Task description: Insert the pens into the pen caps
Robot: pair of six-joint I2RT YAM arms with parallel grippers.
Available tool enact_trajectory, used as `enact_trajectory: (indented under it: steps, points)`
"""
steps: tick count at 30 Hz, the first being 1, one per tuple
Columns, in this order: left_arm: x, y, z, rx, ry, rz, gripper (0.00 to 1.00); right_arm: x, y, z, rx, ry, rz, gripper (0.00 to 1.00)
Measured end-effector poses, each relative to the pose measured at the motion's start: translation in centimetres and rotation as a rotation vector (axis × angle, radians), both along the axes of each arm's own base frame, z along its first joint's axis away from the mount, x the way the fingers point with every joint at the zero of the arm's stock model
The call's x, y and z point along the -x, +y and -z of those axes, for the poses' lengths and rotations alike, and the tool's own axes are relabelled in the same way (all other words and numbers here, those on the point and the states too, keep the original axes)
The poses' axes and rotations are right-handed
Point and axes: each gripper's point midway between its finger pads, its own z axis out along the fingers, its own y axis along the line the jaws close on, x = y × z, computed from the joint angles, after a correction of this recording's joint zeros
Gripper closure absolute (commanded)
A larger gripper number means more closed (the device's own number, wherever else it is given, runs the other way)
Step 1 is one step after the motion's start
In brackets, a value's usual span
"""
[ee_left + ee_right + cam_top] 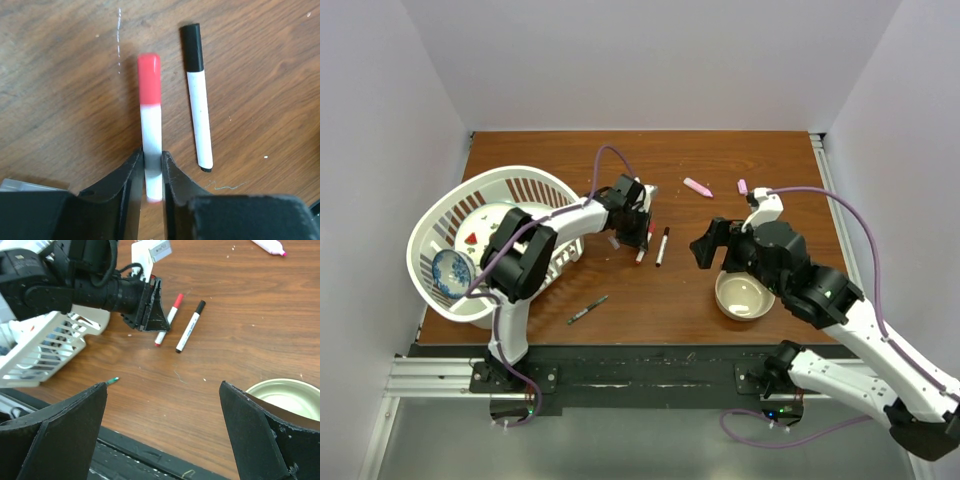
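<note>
Left wrist view: the white-barrelled red-capped pen [151, 100] is held just above the wooden table [60, 100], just beside the black-capped pen [198, 100]. The left gripper [152, 156], stretched low over the table, hugs its uncapped end on both sides. The right gripper [162, 425] hovers, jaws spread wide.

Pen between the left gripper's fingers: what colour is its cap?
Red cap, white barrel; left wrist view shows it best.
</note>
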Motion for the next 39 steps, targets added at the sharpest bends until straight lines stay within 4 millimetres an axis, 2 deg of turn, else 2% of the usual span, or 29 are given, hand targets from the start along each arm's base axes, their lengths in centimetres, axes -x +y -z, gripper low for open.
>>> enact_trajectory:
  steps: [6, 10, 12, 15, 16, 17, 21, 22, 28, 32, 35, 39]
  points:
    - [0.5, -0.8, -0.5, 0.047, 0.028, 0.014, 0.54, -1.1, 0.5, 2.1, 0.098, 0.034, -0.007, 0.04]
    - [0.6, -1.6, -2.8, 0.110, 0.000, 0.039, 0.48, -3.3, 0.4, 3.7, 0.218, 0.058, 0.012, 0.08]
    - [0.7, -1.6, -4.8, 0.141, -0.044, 0.044, 0.42, -5.1, -0.3, 4.2, 0.247, 0.073, 0.043, 0.09]
    - [1.3, -1.0, -8.4, 0.182, -0.125, 0.055, 0.30, -9.1, -2.4, 4.5, 0.255, 0.094, 0.138, 0.12]
    - [1.8, -0.5, -10.3, 0.204, -0.168, 0.060, 0.21, -10.5, -3.0, 4.8, 0.261, 0.102, 0.167, 0.13]
    - [1.8, -0.3, -10.8, 0.207, -0.179, 0.060, 0.17, -11.9, -3.5, 5.1, 0.260, 0.110, 0.188, 0.13]
    - [3.5, 1.3, -14.4, 0.235, -0.291, 0.088, 0.07, -17.3, -3.9, 7.1, 0.262, 0.159, 0.227, 0.13]
    - [4.0, 1.8, -14.9, 0.235, -0.308, 0.091, 0.01, -18.7, -3.7, 8.0, 0.260, 0.176, 0.227, 0.14]
    - [6.7, 5.2, -18.9, 0.232, -0.470, 0.086, 0.00, -25.9, -2.9, 13.3, 0.250, 0.247, 0.252, 0.19]
    - [8.4, 7.5, -20.9, 0.246, -0.597, 0.062, 0.00, -29.8, -2.2, 16.4, 0.215, 0.276, 0.257, 0.23]
    - [9.4, 9.0, -21.5, 0.257, -0.690, 0.045, 0.00, -31.7, -2.1, 18.6, 0.192, 0.295, 0.258, 0.24]
    - [10.2, 10.3, -21.2, 0.253, -0.762, 0.029, 0.00, -33.3, -2.2, 20.6, 0.177, 0.311, 0.260, 0.24]
